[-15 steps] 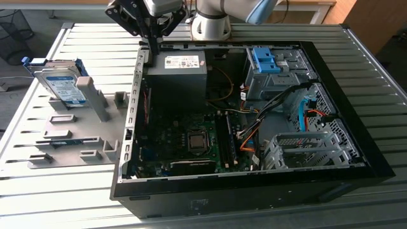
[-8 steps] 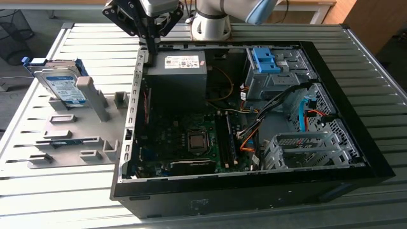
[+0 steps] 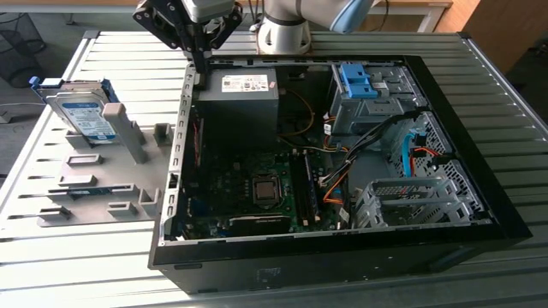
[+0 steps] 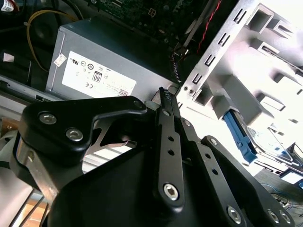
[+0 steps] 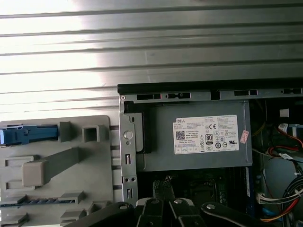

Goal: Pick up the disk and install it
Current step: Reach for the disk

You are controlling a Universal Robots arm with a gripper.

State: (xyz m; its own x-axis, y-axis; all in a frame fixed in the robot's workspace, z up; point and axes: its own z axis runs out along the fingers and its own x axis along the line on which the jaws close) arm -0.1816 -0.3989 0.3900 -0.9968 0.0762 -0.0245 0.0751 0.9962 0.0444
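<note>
Ribbed metal slats make up the table [image 3: 514,128], which carries an open computer case [image 3: 342,260] and, at the exterior view's left, a grey holder plate [image 3: 94,186]. The disk [image 3: 81,115] stands on edge in a slot at the plate's far end, leaning a little, with its blue frame uppermost. In the first wrist view its blue top edge [image 5: 28,134] shows as a thin strip that runs along the table's slats, so the long axis lies parallel to the case's rear wall.

The pincer [image 3: 203,63] hangs above the rear corner of the case, just over the grey power box [image 3: 235,96] with its white sticker. Its fingers [image 5: 161,181] are drawn together and hold nothing. The disk lies well apart from it, toward the exterior view's left, beyond the case's side wall. The silvery slab with a blue strip in the second wrist view [image 4: 267,142] is probably the same disk, though glare washes it out.
</note>
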